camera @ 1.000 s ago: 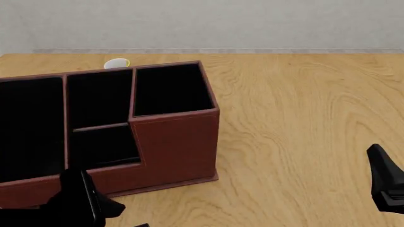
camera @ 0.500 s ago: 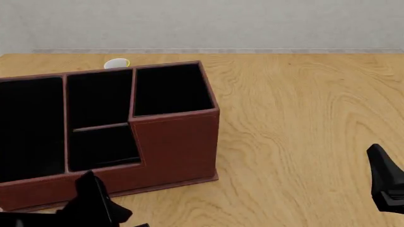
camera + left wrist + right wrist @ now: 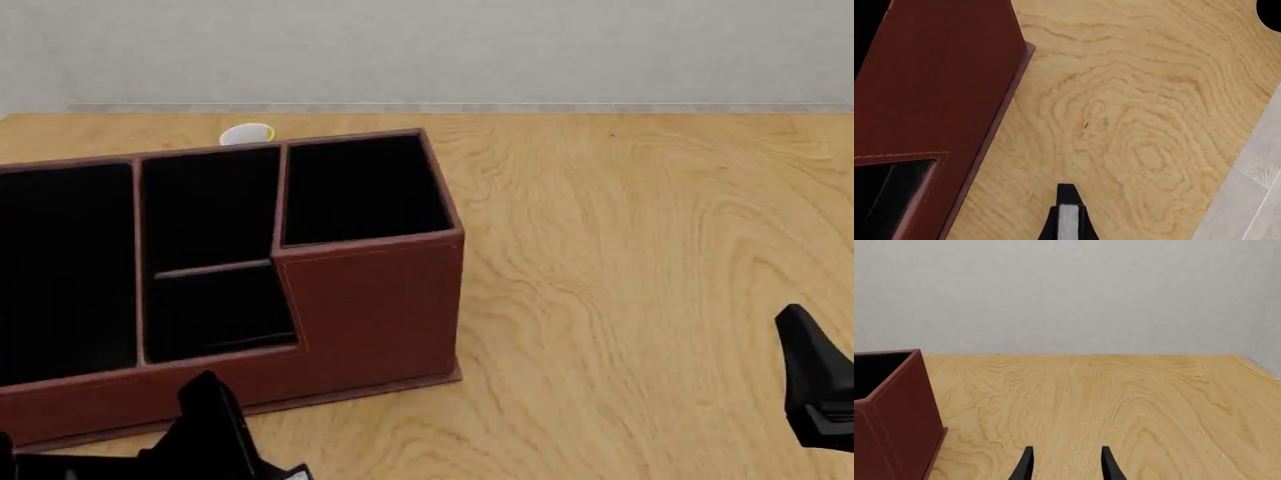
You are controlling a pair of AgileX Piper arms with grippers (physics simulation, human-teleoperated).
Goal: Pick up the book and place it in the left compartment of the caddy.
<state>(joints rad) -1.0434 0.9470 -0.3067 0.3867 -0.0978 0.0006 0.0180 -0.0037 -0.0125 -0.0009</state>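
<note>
The book [image 3: 1068, 216] shows edge-on in the left wrist view as a white strip of pages between black covers, and my left gripper [image 3: 1067, 234] is shut on it. In the front view the same gripper [image 3: 216, 432] is a dark mass low at the left, just in front of the caddy [image 3: 374, 310]; I cannot separate the book from it there. The caddy is reddish-brown with black lining, and its left compartment [image 3: 67, 270] is the long section at the far left. My right gripper [image 3: 1067, 465] hangs open over bare wood, well right of the caddy [image 3: 894, 415], and shows at the front view's right edge [image 3: 817, 392].
A small white round object with a yellow rim [image 3: 248, 133] sits behind the caddy. The wooden table [image 3: 641, 250] stretches right of the caddy. In the left wrist view the table edge and grey floor [image 3: 1254, 170] lie near the book.
The left arm's dark mass has shifted rightward along the caddy's front wall. The right arm has not moved.
</note>
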